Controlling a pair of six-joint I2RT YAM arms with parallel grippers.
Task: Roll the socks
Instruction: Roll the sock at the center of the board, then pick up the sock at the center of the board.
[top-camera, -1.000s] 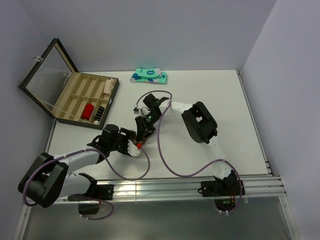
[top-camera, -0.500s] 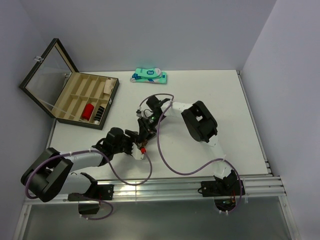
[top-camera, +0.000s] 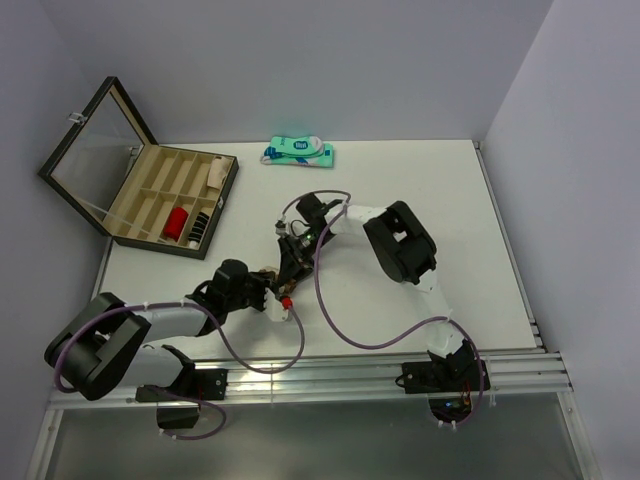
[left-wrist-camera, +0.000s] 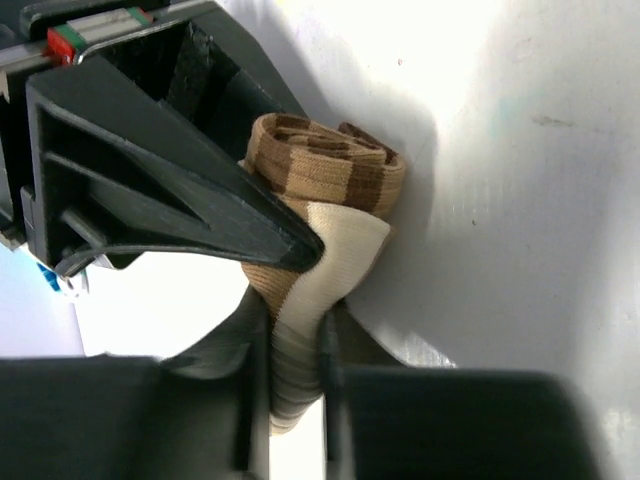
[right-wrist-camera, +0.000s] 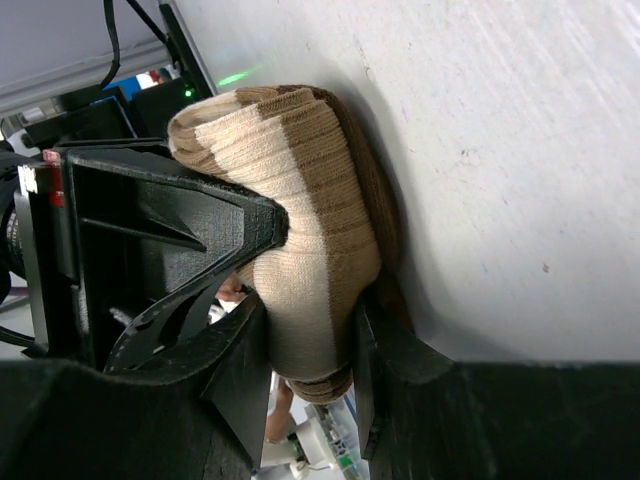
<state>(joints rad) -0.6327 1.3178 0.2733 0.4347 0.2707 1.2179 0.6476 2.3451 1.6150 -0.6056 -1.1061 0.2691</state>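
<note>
Light: bright, even, from overhead; white table (top-camera: 480, 220) almost washed out.
Shadows: soft and short under the arms from above; darker beside the brown sock (left-wrist-camera: 330, 180) in both wrist views.
Glare: blown white patches in the left wrist view.
Focus: sock knit crisp; black foreground at the bottom edges blurred.

We take the sock (right-wrist-camera: 310, 210) as our mark: it rests on the table (top-camera: 450, 200), near the middle. The left gripper (left-wrist-camera: 300, 295) meets it from the near left, the right gripper (right-wrist-camera: 310, 290) from behind. The open box (top-camera: 170, 200) lies well to its left and behind it. The package (top-camera: 300, 152) lies farther behind it, at the table's back edge.
</note>
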